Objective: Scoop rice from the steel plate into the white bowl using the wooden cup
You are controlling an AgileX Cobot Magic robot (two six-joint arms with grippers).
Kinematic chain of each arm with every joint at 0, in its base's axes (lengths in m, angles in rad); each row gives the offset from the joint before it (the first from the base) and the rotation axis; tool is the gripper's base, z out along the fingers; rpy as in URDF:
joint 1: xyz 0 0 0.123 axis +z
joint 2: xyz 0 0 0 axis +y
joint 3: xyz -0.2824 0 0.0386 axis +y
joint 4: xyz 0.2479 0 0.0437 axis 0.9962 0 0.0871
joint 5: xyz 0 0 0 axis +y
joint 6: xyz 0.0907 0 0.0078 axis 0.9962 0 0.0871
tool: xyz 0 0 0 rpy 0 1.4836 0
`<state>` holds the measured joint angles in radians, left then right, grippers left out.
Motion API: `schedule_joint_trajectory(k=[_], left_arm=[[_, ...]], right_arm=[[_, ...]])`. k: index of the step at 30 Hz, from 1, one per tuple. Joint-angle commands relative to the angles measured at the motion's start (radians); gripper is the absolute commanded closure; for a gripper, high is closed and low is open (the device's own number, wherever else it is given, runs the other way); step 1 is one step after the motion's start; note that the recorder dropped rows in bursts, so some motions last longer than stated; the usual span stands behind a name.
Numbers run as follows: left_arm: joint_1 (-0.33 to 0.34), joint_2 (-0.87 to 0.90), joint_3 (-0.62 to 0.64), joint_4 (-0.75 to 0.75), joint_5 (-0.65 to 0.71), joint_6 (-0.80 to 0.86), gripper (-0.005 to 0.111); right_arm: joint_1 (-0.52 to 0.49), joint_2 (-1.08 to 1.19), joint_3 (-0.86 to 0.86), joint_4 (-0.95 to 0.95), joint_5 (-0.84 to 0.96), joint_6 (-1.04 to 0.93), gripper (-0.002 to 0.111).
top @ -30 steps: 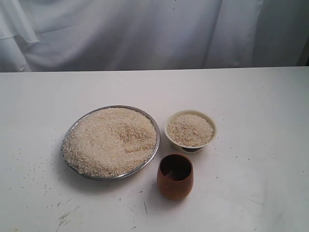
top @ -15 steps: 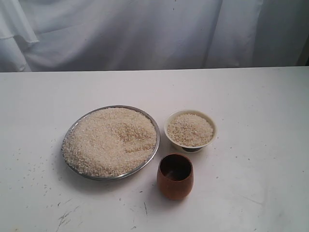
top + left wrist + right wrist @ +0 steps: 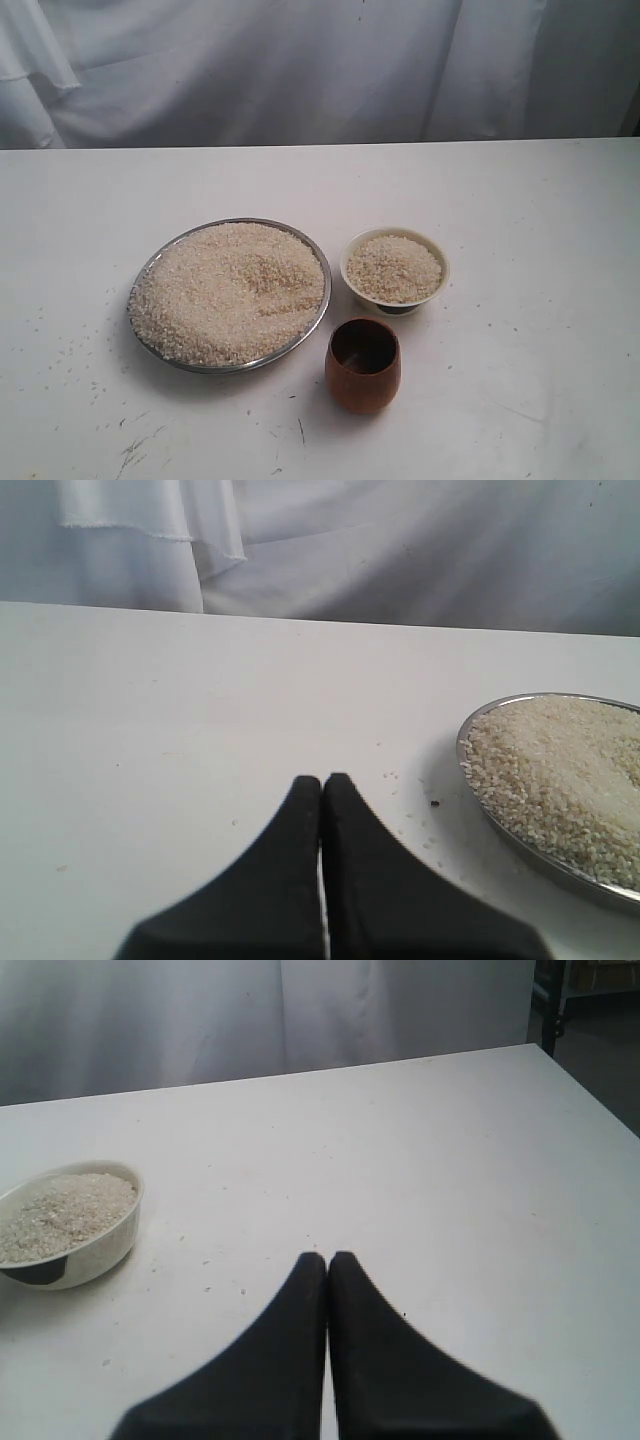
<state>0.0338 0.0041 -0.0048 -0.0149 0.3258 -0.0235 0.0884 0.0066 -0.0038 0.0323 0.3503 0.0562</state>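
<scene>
Closest to us in the left wrist view is the left tool point(image 3: 322, 780). Its two black tips are pressed tight together, clenched on nothing, with the white desk point(image 3: 150, 730) under it and the edge of the steel plate point(image 3: 520, 845) near it. In the right wrist view the right tool point(image 3: 327, 1258) looks the same, with its tips squeezed together and nothing between them, and the white bowl point(image 3: 95, 1250) sits off to one side, apart from it. In the exterior view the wooden cup point(image 3: 362, 366) is the nearest thing. It stands upright on the desk, with its dark inside facing up, just in front of the bowl and just beside the plate's rim. A little farther back, on the left, the steel plate lies flat, and the rice point(image 3: 228, 292) covers it in a wide, low heap almost out to the rim. To its right, just beside it, the white bowl is full of rice too. A few loose grains and dark specks lie on the desk near the plate. Behind them the desk runs on bare to its far edge, and a white cloth point(image 3: 300, 70) hangs in folds at the very back.
</scene>
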Motion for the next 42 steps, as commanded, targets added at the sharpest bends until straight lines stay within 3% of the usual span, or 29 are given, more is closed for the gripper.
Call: schedule_joint_trajectory(k=[1, 42], left_arm=[[0.002, -0.004, 0.005, -0.002, -0.007, 0.0, 0.107], [0.002, -0.004, 0.005, -0.002, -0.007, 0.0, 0.107]], right_arm=[[-0.006, -0.007, 0.004, -0.006, 0.002, -0.008, 0.108], [-0.006, -0.007, 0.004, -0.006, 0.002, 0.03, 0.108]])
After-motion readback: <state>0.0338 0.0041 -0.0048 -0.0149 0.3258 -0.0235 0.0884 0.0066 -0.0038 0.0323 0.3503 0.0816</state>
